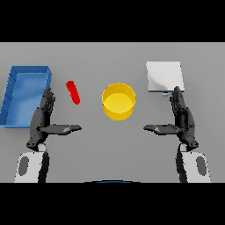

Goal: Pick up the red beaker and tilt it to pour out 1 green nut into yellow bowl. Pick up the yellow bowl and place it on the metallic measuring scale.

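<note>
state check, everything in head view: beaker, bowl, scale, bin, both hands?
red beaker: on the table, upright, not held
yellow bowl: upright on the table, no nut visible inside
metallic scale: nothing on it
blue bin: looks empty
left hand: open, holding nothing
right hand: open, holding nothing

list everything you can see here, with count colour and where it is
beaker: 1, red, left of centre, upright
bowl: 1, yellow, centre of the table
scale: 1, metallic silver, far right
bin: 1, blue, far left
table: 1, grey, under everything
left hand: 1, dark, near left, fingers straight, holding nothing
right hand: 1, dark, near right, fingers straight, holding nothing
</note>
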Controlling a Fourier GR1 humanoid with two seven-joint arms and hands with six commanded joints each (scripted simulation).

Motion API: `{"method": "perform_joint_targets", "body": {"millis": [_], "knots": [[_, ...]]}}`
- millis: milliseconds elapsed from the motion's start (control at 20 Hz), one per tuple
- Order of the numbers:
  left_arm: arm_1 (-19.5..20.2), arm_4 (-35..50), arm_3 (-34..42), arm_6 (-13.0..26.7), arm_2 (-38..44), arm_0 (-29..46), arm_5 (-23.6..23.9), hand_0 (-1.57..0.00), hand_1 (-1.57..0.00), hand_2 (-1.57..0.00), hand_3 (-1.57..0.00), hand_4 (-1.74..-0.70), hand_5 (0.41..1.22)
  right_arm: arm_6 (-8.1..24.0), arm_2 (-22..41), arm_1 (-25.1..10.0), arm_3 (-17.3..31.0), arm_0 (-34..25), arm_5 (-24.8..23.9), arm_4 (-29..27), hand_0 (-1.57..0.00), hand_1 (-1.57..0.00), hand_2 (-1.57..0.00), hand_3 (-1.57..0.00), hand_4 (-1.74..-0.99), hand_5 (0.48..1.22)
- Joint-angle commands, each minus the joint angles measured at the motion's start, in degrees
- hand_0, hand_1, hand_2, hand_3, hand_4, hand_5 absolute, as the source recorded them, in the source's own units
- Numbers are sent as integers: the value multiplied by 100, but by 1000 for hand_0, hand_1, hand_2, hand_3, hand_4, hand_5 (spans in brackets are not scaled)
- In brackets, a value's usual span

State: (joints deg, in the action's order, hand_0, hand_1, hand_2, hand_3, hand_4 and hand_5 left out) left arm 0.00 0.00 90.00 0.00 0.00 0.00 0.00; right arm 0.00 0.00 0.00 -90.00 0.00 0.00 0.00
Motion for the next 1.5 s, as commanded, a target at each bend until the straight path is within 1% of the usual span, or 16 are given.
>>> {"method": "perform_joint_targets", "body": {"millis": [0,250,300,350,450,550,600,650,700,800,900,1050,1100,1200,1350,1450], "knots": [[13,12,-8,7,16,-12,1,1,1,1,1,-1093,623,0,5,7,-1,0,-8,2,1,1,1,1,-1128,660],[133,119,-128,18,144,-133,-70,1,1,1,1,-1093,623,-16,53,69,20,19,-44,57,1,1,1,1,-1128,660],[237,-170,124,-203,-50,147,-67,1,1,1,1,-1093,623,-517,331,-86,-178,171,-202,666,1,1,1,1,-1128,660],[252,-400,297,-335,-227,351,-47,1,1,1,1,-1094,620,-840,604,-126,-370,391,-263,1083,1,1,1,1,-1128,663],[327,-604,608,-268,-363,582,-5,1,1,1,1,-1093,615,-792,823,-187,-579,554,-366,1512,1,1,1,1,-1126,666],[349,-703,642,30,-412,498,33,1,1,1,1,-1098,616,-618,849,-221,-688,597,-425,1647,1,1,1,1,-1118,663],[358,-724,657,93,-422,502,37,1,1,1,1,-1096,616,-613,871,-215,-631,639,-433,1687,1,1,1,1,-1112,659],[362,-746,598,107,-441,503,17,1,1,1,1,-1094,613,-667,891,-188,-715,625,-404,1640,1,1,1,1,-1120,660],[349,-806,517,166,-447,420,58,1,1,1,1,-1090,612,-650,878,-195,-712,649,-371,1597,1,1,1,1,-1121,658],[291,-937,279,8,-514,228,96,1,1,1,1,-1095,617,-527,827,-234,-753,634,-390,1592,1,1,1,1,-1127,652],[256,-993,-89,-147,-465,0,159,1,1,1,1,-1116,627,-522,805,-214,-765,627,-376,1525,1,1,1,1,-1143,650],[218,-992,-686,-306,-319,-492,249,1,1,1,1,-1147,636,-529,815,-138,-782,596,-300,1385,1,1,1,1,-1182,655],[231,-991,-938,-320,-245,-727,281,1,1,1,1,-1153,638,-576,819,-164,-804,641,-281,1389,1,1,1,1,-1193,658],[249,-996,-1302,-317,-139,-1094,342,1,1,1,1,-1150,632,-542,776,-149,-699,553,-278,1338,1,1,1,1,-1213,664],[248,-975,-1972,-500,14,-1504,373,1,1,1,1,-1163,631,-638,772,-144,-656,572,-325,1384,1,1,1,1,-1230,666],[216,-957,-2273,-726,89,-1687,411,1,1,1,1,-1180,635,-676,794,-140,-704,594,-296,1366,1,1,1,1,-1239,668]]}}
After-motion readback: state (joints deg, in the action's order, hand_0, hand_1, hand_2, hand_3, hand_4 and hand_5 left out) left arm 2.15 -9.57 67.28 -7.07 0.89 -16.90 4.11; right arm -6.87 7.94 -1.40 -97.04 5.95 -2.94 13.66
